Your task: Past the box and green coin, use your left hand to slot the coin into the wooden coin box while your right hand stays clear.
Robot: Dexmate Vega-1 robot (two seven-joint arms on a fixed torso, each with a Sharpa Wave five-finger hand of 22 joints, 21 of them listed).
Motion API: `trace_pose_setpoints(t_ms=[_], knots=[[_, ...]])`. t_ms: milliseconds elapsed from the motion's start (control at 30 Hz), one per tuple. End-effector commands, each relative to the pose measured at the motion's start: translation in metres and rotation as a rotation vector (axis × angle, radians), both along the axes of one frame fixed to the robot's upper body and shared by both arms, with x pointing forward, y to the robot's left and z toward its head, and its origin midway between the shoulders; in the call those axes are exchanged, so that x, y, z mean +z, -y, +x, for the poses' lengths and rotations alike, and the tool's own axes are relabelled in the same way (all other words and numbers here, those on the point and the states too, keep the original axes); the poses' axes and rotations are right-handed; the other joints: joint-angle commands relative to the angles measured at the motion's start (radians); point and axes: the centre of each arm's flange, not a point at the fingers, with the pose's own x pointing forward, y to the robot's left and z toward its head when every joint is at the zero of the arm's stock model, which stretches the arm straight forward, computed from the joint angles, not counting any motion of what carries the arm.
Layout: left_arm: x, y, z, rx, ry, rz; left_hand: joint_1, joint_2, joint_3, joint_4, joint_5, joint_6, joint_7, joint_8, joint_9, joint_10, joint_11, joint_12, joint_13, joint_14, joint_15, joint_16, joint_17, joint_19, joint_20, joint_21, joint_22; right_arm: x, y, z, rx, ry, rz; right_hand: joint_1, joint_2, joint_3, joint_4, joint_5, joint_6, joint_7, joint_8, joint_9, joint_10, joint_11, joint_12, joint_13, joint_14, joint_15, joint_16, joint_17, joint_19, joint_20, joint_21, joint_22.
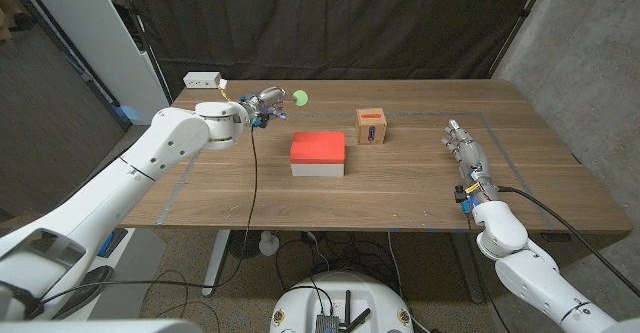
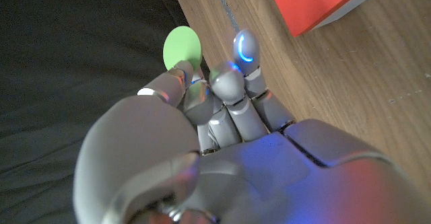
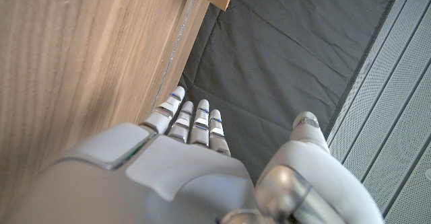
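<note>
Left hand with green coin sits at table's far left; bare wood lies open from it toward the wooden coin box at its 4 o'clock. Red-topped box stands at 5 o'clock of the hand, just off that line, near the coin box's 8 o'clock. Right hand sits well apart at the coin box's 4 o'clock.

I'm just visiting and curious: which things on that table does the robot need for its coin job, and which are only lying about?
Needed for the job:
green coin, pinched in the left hand
wooden coin box
right hand, waiting near the table's right side

Just lying about:
red and white box
white box at the far left corner
</note>
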Motion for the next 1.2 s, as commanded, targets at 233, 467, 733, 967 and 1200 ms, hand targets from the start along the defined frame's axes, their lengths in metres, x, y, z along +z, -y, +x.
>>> trace_pose_setpoints(t_ms=[233, 467, 733, 967, 1200], knots=[[0.035, 0.033, -0.006, 0.162, 0.186, 0.199, 0.010, 0.000, 0.007, 0.004, 0.008, 0.097, 0.025, -0.005, 0.009, -0.001, 0.007, 0.011, 0.008, 0.006, -0.002, 0.009, 0.007, -0.004, -0.083, 0.017, -0.001, 0.002, 0.002, 0.000, 0.010, 0.014, -0.001, 0.012, 0.004, 0.000, -0.003, 0.004, 0.006, 0.009, 0.003, 0.006, 0.008, 0.007, 0.006, 0.001, -0.001, -0.003, 0.006, 0.000, 0.009, -0.009, 0.004, 0.003], [0.047, 0.049, -0.006, 0.215, 0.252, 0.294, 0.011, 0.001, 0.009, 0.005, 0.009, 0.102, 0.025, -0.010, 0.011, -0.001, 0.006, 0.014, 0.011, 0.010, -0.001, 0.017, 0.016, -0.003, -0.083, 0.021, -0.006, 0.002, 0.004, 0.002, 0.005, 0.014, 0.010, 0.013, 0.004, 0.000, -0.003, 0.004, 0.006, 0.009, 0.003, 0.006, 0.008, 0.008, 0.006, 0.001, -0.001, -0.003, 0.005, 0.000, 0.009, -0.008, 0.004, 0.003], [0.053, 0.066, -0.006, 0.249, 0.331, 0.384, 0.010, 0.000, 0.009, 0.004, 0.009, 0.108, 0.025, -0.016, 0.014, -0.004, 0.006, 0.020, 0.020, 0.007, -0.001, 0.019, 0.019, -0.005, -0.083, 0.024, -0.009, 0.001, 0.006, 0.002, 0.000, 0.017, 0.014, 0.014, 0.004, 0.000, -0.003, 0.004, 0.006, 0.009, 0.003, 0.006, 0.008, 0.007, 0.005, 0.001, -0.001, -0.001, 0.005, 0.000, 0.008, -0.007, 0.003, 0.003], [0.058, 0.081, -0.011, 0.286, 0.404, 0.485, 0.005, 0.003, 0.011, 0.008, 0.009, 0.112, 0.024, -0.021, 0.016, -0.004, 0.009, 0.023, 0.023, 0.007, 0.001, 0.026, 0.033, -0.008, -0.083, 0.029, -0.004, 0.001, 0.008, 0.002, -0.001, 0.017, 0.017, 0.014, 0.004, 0.000, -0.003, 0.004, 0.005, 0.009, 0.003, 0.006, 0.008, 0.008, 0.005, 0.001, -0.001, 0.000, 0.005, -0.001, 0.008, -0.005, 0.002, 0.003], [0.064, 0.097, -0.014, 0.310, 0.477, 0.575, 0.004, -0.001, 0.011, 0.005, 0.008, 0.115, 0.028, -0.025, 0.017, -0.006, 0.019, 0.025, 0.027, 0.002, 0.000, 0.028, 0.040, -0.010, -0.083, 0.032, -0.001, -0.001, 0.009, 0.001, -0.002, 0.013, 0.022, 0.015, 0.005, 0.000, -0.003, 0.004, 0.006, 0.009, 0.003, 0.006, 0.009, 0.008, 0.005, 0.001, -0.001, 0.001, 0.005, -0.001, 0.007, -0.004, 0.002, 0.003]])
